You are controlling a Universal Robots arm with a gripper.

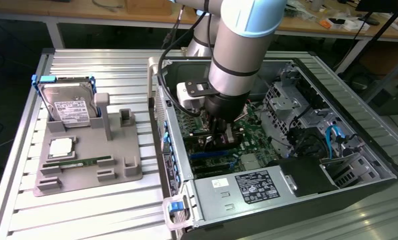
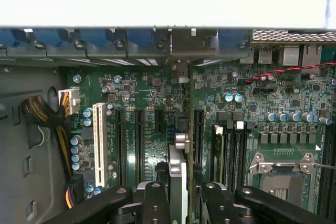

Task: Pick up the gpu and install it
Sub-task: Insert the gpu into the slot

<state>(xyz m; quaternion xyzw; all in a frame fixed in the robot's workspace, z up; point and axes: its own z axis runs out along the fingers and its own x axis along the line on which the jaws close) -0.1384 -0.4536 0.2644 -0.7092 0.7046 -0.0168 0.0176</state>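
In the wrist view the gpu [image 2: 177, 169] shows edge-on: a thin green board with a silver and black cooler on one face. My gripper [image 2: 182, 196] is shut on it, one black finger [image 2: 156, 198] on each side. The card stands upright over the green motherboard [image 2: 147, 90], in line with the black expansion slots [image 2: 139, 145] and to one side of the white slot [image 2: 99, 145]; whether its edge touches a slot I cannot tell. In the exterior view the gripper [image 1: 219, 137] reaches down inside the open computer case [image 1: 160, 125], over the motherboard [image 1: 252, 131].
A grey tray [image 1: 119, 172] on the exterior view's left holds a silver hard drive [image 1: 69, 107], a processor [image 1: 60, 147] and a green RAM stick [image 1: 79, 162]. Inside the case are the power supply [image 1: 252, 187], a drive cage [image 1: 292, 102] and blue cables [image 1: 336, 135]. Yellow and black wires [image 2: 47, 119] run beside the board.
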